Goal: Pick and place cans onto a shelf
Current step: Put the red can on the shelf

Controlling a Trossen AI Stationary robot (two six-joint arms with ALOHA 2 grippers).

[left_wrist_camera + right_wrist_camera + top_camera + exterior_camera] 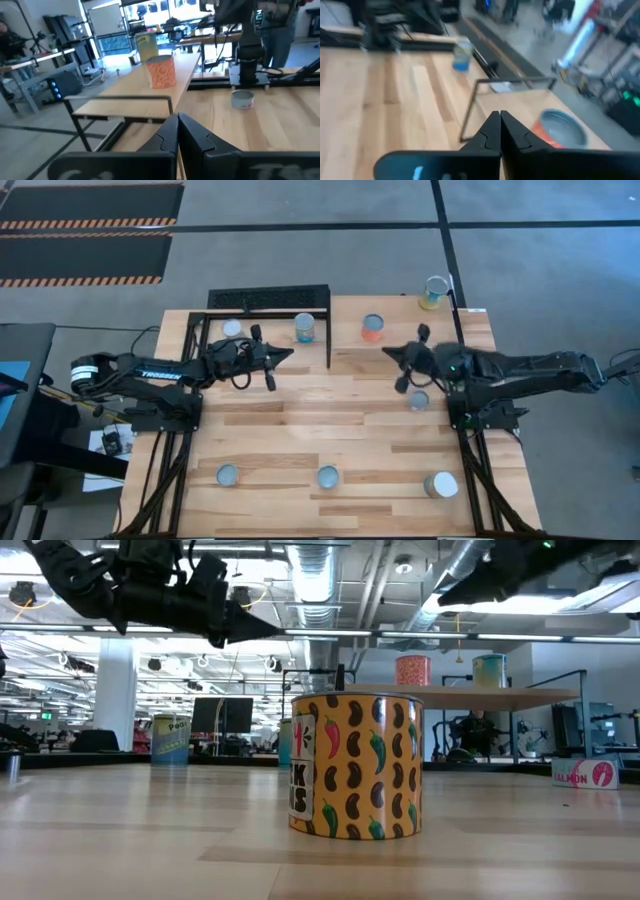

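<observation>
The shelf [400, 330] is a pale raised board at the table's far right; an orange can [372, 327] and a yellow-green can [435, 292] stand on it. On the tabletop, a blue can [305, 328] and a silver-topped can [232, 328] stand by the black frame. Three more cans [328, 477] stand along the near edge, and a flat can [419, 400] stands under the right arm. My left gripper [290, 356] is shut and empty, level, pointing at the shelf's left end. My right gripper [387, 350] is shut and empty, just near the orange can [560, 129].
A black metal frame [260, 315] stands on the far left of the table, with a black grille [268, 298] behind it. In the low view a bean-patterned can [355, 765] stands close in front. The middle of the tabletop [330, 415] is bare wood.
</observation>
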